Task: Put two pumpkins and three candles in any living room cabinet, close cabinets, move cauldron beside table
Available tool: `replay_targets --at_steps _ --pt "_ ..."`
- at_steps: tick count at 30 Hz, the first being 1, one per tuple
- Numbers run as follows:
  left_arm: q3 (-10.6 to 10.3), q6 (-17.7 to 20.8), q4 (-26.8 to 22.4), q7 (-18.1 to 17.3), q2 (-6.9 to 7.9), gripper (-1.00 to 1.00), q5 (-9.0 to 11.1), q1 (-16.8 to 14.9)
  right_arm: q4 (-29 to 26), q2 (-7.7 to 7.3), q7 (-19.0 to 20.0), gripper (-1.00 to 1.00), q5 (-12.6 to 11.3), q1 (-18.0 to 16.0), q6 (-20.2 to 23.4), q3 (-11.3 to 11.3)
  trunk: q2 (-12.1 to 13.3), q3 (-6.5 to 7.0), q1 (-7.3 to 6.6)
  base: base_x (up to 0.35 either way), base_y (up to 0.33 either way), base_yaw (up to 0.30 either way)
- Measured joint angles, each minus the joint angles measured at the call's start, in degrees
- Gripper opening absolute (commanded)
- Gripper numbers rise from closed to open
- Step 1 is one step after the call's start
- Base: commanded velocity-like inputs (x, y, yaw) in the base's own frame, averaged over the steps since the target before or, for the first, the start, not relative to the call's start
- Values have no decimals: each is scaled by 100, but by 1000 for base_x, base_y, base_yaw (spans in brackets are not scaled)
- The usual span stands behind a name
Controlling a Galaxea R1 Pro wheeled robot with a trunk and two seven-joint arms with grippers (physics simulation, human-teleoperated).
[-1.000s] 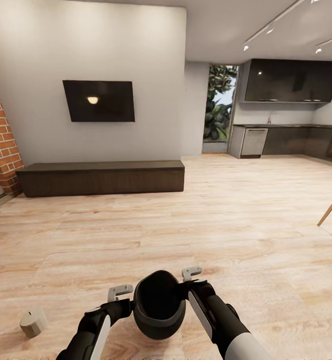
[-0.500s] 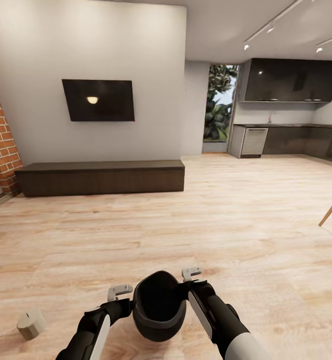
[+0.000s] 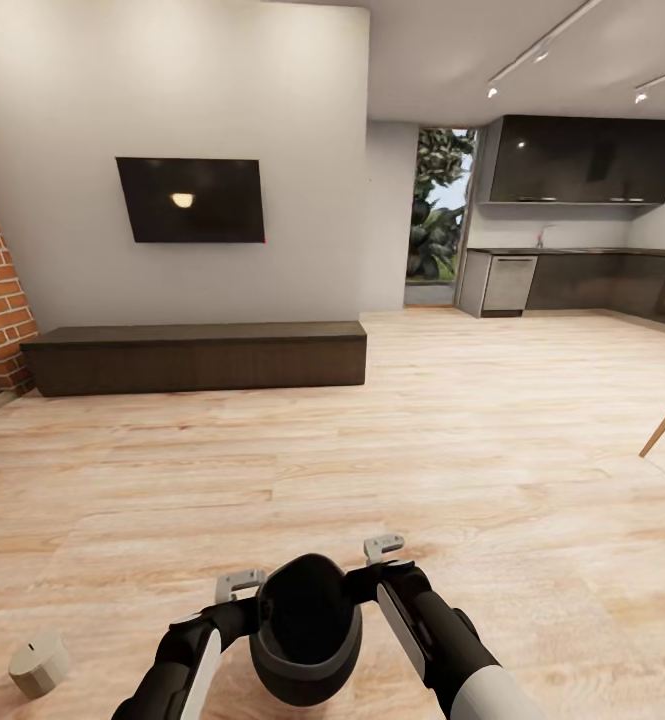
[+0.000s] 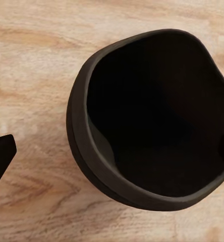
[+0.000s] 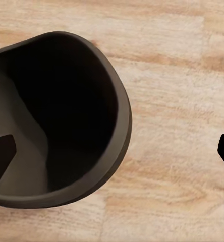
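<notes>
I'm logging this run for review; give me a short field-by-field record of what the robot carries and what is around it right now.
held object: none; black cauldron between both arms, on the wood floor
cauldron contents: looks empty
left gripper: at the cauldron's left side; open, not gripping
right gripper: at the cauldron's right side; open, not gripping
candle: lying on the floor, to the robot's left
cabinet: against the wall under the TV, closed
kitchen: far right
</notes>
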Motion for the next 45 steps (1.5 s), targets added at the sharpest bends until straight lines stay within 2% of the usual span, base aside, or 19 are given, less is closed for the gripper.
replay_targets --at_steps 3,8,25,45 --pt "0 -3 0 4 4 100 0 0 44 0 0 100 0 1 3 1 0 0 0 0 -1 0" --pt "0 -8 0 7 5 100 0 0 82 0 0 100 0 0 4 1 -199 -89 109 0 0 0" --pt "6 -13 0 7 8 100 8 0 35 0 27 100 -9 0 26 0 -223 -466 154 0 0 0" --pt "2 -2 -8 16 0 100 9 0 61 0 35 100 -12 -1 6 1 -223 -466 154 98 0 0"
